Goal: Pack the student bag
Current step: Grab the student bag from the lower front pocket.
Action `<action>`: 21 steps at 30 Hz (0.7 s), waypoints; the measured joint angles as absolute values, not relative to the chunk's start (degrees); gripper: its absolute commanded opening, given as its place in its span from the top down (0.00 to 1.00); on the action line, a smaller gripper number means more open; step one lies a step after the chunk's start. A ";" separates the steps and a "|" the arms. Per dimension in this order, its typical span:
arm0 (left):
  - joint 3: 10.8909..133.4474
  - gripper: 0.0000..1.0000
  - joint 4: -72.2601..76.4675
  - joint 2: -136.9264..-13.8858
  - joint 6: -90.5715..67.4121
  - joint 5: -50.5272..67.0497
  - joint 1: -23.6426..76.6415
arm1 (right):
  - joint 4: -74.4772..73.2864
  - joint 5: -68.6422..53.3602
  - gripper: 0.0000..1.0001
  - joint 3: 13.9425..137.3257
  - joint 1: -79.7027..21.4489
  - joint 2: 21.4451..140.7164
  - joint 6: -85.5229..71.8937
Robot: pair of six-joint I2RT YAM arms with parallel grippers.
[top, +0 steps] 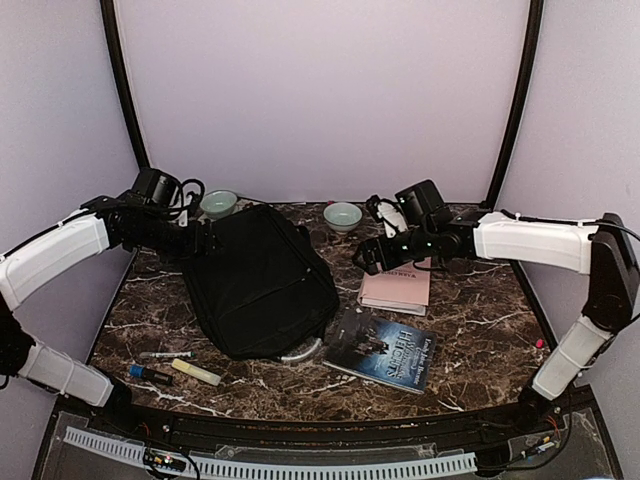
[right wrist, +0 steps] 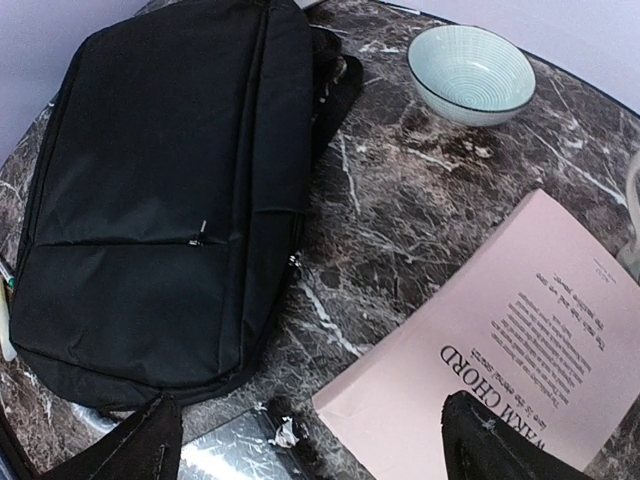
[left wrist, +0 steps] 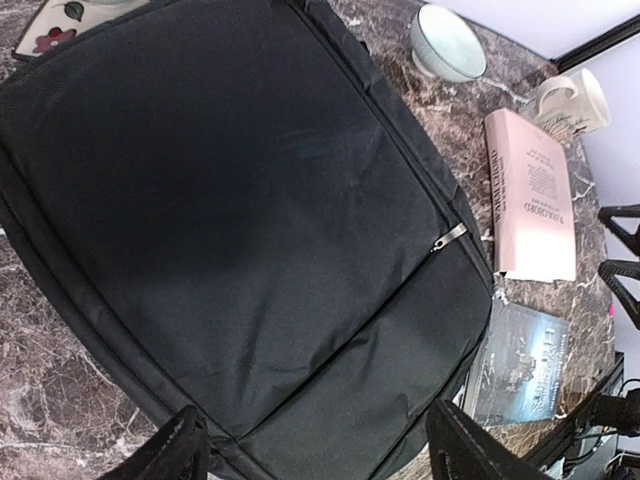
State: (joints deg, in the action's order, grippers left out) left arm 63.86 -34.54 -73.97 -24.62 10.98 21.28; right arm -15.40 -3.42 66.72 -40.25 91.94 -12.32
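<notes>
Since the backpack lies left of centre on the desk, right beneath the wrist of the left arm, the left jaws are plainly the nearer pair. In the left wrist view the bag fills almost the whole frame, and the two dark fingertips at the bottom edge stand wide apart with nothing gripped between them. The bag's long axis runs from the upper left of the top view, by that wrist, down toward the lower middle, leaning a little to the right. The left jaws therefore hang over its upper end and look along its length. The right arm holds the right jaws, also spread wide and empty, above a pink book. From there the bag is off to the left, with a strip of bare marble between. Any first hold on the bag looks likely to fall to the left side. The bag itself is flat, black fabric, seemingly zipped shut, with a small silver zip pull on the seam across its front. A pale curved handle shows at its lower end, and dark straps are bunched along its upper right edge.
</notes>
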 measured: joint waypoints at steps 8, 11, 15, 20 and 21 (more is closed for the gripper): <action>66.65 0.24 -37.98 -77.58 -24.67 8.27 24.08 | -15.55 -2.74 0.11 73.76 -44.31 99.26 -6.55; 66.74 0.25 -38.79 -77.56 -24.67 7.62 24.29 | -15.62 -2.74 0.11 74.26 -45.36 100.31 -5.10; 66.74 0.25 -39.68 -77.30 -24.69 7.03 24.34 | -15.46 -2.98 0.11 74.26 -46.06 100.60 -4.27; 66.70 0.25 -40.18 -75.77 -24.71 6.85 24.36 | -14.76 -3.20 0.11 74.26 -46.24 100.88 -3.60; 66.70 0.25 -40.18 -75.55 -24.71 6.85 24.36 | -14.70 -3.25 0.12 74.30 -46.26 101.12 -3.51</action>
